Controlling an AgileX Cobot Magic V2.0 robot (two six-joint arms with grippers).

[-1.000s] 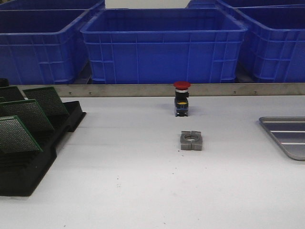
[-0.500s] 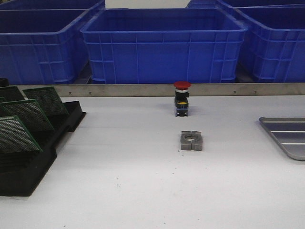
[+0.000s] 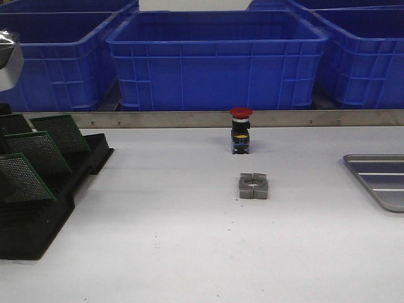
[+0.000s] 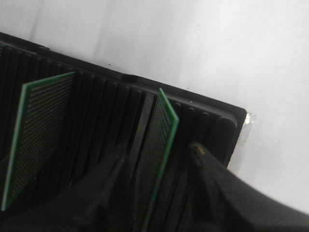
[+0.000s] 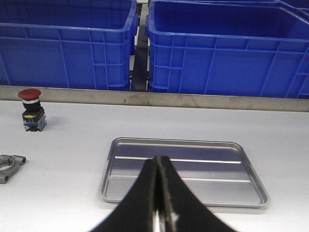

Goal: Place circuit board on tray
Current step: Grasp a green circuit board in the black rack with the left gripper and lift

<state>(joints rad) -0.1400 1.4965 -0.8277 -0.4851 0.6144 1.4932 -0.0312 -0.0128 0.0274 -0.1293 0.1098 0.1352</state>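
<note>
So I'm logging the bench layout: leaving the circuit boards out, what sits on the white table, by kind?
Black slotted rack: 1
Red-capped push button: 1
Grey metal clamp: 1
Silver tray: 1
Total: 4

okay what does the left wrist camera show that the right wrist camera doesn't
Only the left wrist view shows the black slotted rack, the green circuit boards standing in it, and the open left gripper straddling one circuit board. Only the right wrist view shows the tray, the red-capped push button, the metal clamp, the blue bins and the shut right gripper. Both show the white table.
</note>
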